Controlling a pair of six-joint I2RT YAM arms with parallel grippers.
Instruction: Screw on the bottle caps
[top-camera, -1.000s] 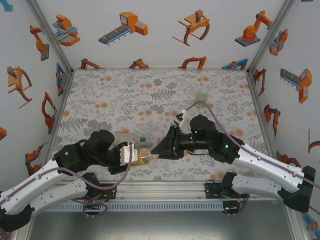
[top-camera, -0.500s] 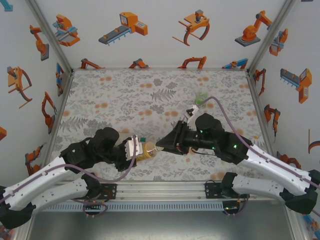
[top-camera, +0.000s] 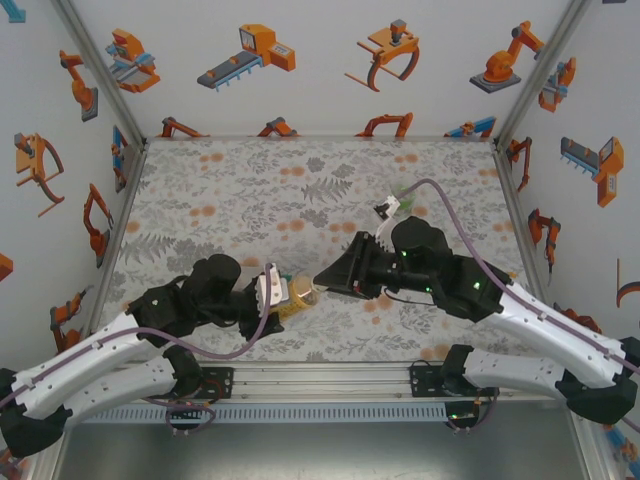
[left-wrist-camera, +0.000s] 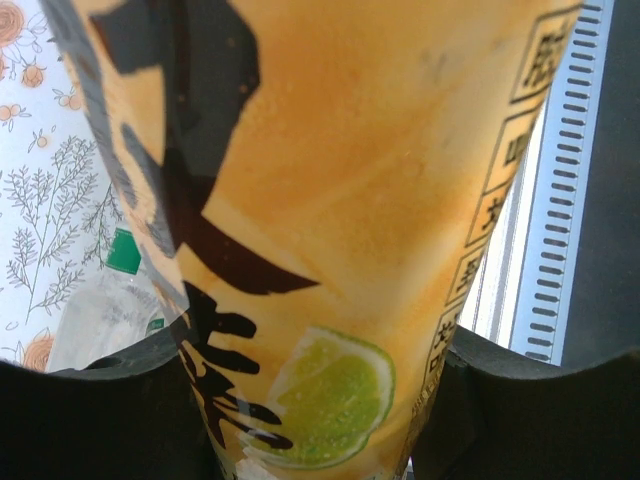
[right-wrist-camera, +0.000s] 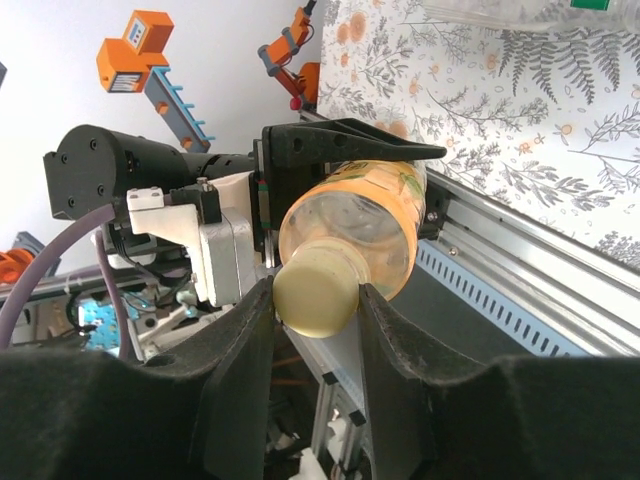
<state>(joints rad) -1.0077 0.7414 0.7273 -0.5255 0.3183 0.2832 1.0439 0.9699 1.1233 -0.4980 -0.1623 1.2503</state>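
Note:
The amber-yellow bottle (top-camera: 297, 296) is held lying sideways above the table's near edge. My left gripper (top-camera: 276, 293) is shut on its body; in the left wrist view the lime-printed label (left-wrist-camera: 330, 200) sits between the black fingers, with the left gripper (left-wrist-camera: 315, 405) around it. My right gripper (top-camera: 320, 281) meets the bottle's neck from the right. In the right wrist view the pale yellowish cap (right-wrist-camera: 312, 300) sits on the bottle (right-wrist-camera: 365, 215), and the right gripper (right-wrist-camera: 316, 290) is shut on it, both fingers touching its sides.
A clear bottle (left-wrist-camera: 100, 315) with a green cap (left-wrist-camera: 124, 252) lies on the patterned table beyond the held bottle, and also shows as the clear bottle (right-wrist-camera: 500, 12) in the right wrist view. A greenish bottle (top-camera: 403, 190) stands at the far right behind the right arm's cable. The metal rail (top-camera: 330, 378) runs along the near edge.
Both grippers, with the amber bottle between them, have shifted away from the near edge and a little right. The right arm has risen and its cable has swung up.

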